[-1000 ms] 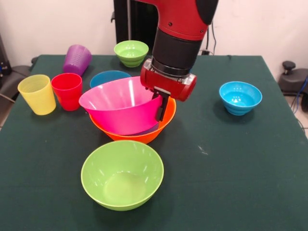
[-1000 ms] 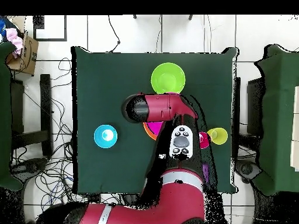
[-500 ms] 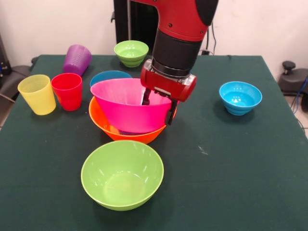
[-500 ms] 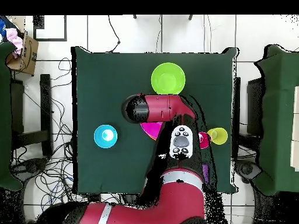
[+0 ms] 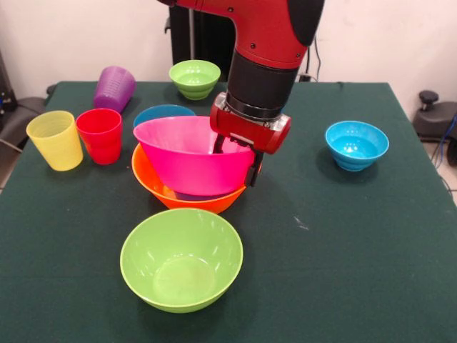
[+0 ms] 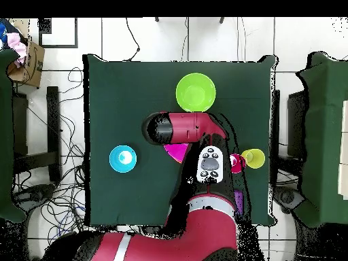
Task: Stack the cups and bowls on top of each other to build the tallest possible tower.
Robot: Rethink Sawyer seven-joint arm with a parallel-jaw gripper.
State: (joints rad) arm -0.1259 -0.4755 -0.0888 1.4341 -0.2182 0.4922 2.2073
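Two large glossy bowls sit nested at the middle of the front view: the pink bowl [image 5: 189, 157] rests slightly tilted inside the orange bowl [image 5: 164, 191], both round with smooth, shiny plastic walls. The gripper [image 5: 234, 158] straddles the pink bowl's right rim, one black finger inside the bowl and the other outside it, so the fingers [image 5: 251, 171] are spread apart on either side of the thin wall; whether they press it cannot be told. In front of this pair a medium green bowl [image 5: 181, 258] stands alone, wide and deep. Behind the pink bowl a blue bowl [image 5: 158, 114] peeks out, and a small green bowl [image 5: 195, 77] sits at the far edge. A second blue bowl [image 5: 356, 144] stands well apart on the right. On the left, the translucent tapered yellow cup [image 5: 55, 139] and red cup [image 5: 100, 135] stand upright, just beside each other, while the ribbed purple cup [image 5: 114, 88] lies tilted behind them. The desk [image 5: 343, 243] is covered in dark green matte cloth.

In the overhead view the red arm [image 6: 197, 136] hides most of the nested bowls; only a sliver of pink shows. The medium green bowl, the lone blue bowl, the yellow cup and part of the red cup stay visible.
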